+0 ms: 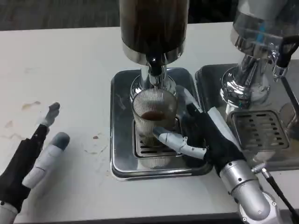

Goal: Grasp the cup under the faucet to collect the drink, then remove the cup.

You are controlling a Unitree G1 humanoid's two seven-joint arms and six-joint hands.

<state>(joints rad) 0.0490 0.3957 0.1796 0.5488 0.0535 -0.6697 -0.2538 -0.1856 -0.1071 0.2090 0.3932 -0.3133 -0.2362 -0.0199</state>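
The cup, a ribbed clear glass, stands upright on the slotted grate of the drip tray, directly below the faucet. A shallow layer of dark drink shows inside it. The faucet's black spout hangs just above the cup's rim, fed from the dispenser, a tall cylinder of dark liquid with a chrome band at its base.

The right hand is open around the cup from the cup's right side. Its thumb, white with a dark tip, crosses the near face of the glass low down and touches it, while the other fingers reach round the far right side, partly hidden behind the glass. The hand's dark palm lies just beside the cup, over the tray's right half, and the silver forearm runs off toward the lower right corner of the head view. The grip is not yet closed on the glass, with the cup's base resting on the grate.

The left hand lies well apart from the cup, over the white table at the lower left. Its fingers are spread and extended, pointing up and to the right, holding nothing.

To the right of the tray sits a second drip tray with its own grate, carrying a second dispenser on a chrome stand. A few faint brown stains mark the table near the left hand.
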